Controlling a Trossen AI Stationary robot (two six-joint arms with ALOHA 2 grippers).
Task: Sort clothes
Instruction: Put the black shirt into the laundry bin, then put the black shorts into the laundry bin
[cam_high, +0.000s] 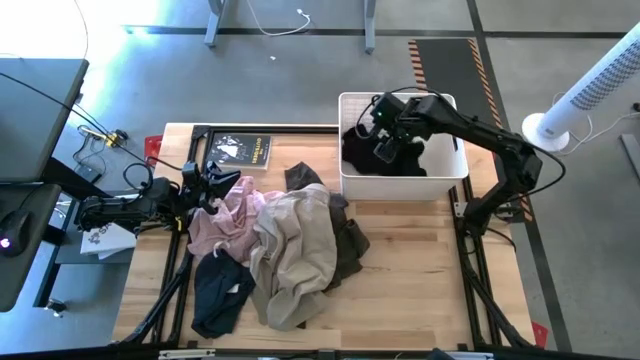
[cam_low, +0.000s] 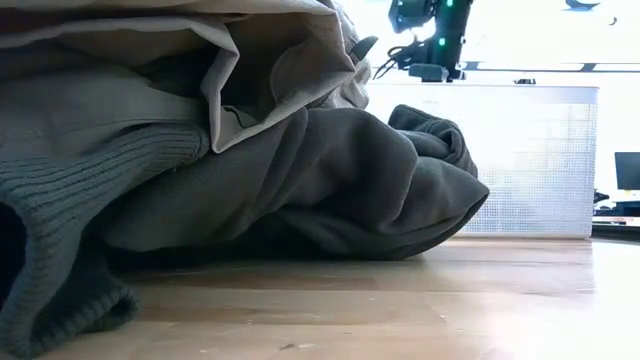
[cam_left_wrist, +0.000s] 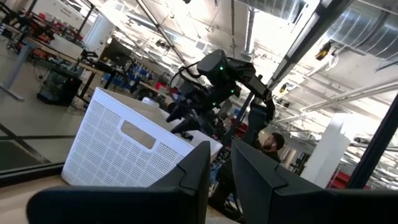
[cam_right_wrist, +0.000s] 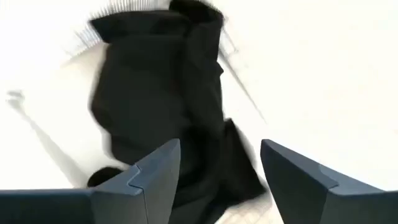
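The right gripper (cam_high: 383, 138) hung over the white basket (cam_high: 452, 172) at the table's far right, and its fingers (cam_right_wrist: 155, 168) stood well apart with nothing between them; directly beneath, the black garment (cam_right_wrist: 155, 118) lay crumpled inside the basket, filling its left half. Over on the left, the left gripper (cam_high: 207, 183) hung high over the far-left edge of the clothes pile, well above the pale pink garment (cam_high: 228, 218), its fingers (cam_left_wrist: 193, 171) drawn almost together with only a narrow slit showing, and I could not tell whether any fabric was pinched there. The pile itself spread across the middle of the wooden table (cam_high: 420, 270): pink on the left, the big beige garment (cam_high: 295, 250) heaped in the centre, the dark olive-brown garment (cam_high: 350, 245) poking out from under its right side, and the navy blue garment (cam_high: 218, 290) lying at the near-left corner of the heap. A dark book (cam_high: 240, 150) lay flat on the far side of the table, just beyond the pink cloth. From table height, the olive-brown fabric (cam_low: 380, 180) bulged out beneath the beige folds (cam_low: 250, 70), with the basket's lattice wall (cam_low: 530, 160) behind it. A person (cam_left_wrist: 271, 144) showed in the room beyond the basket.
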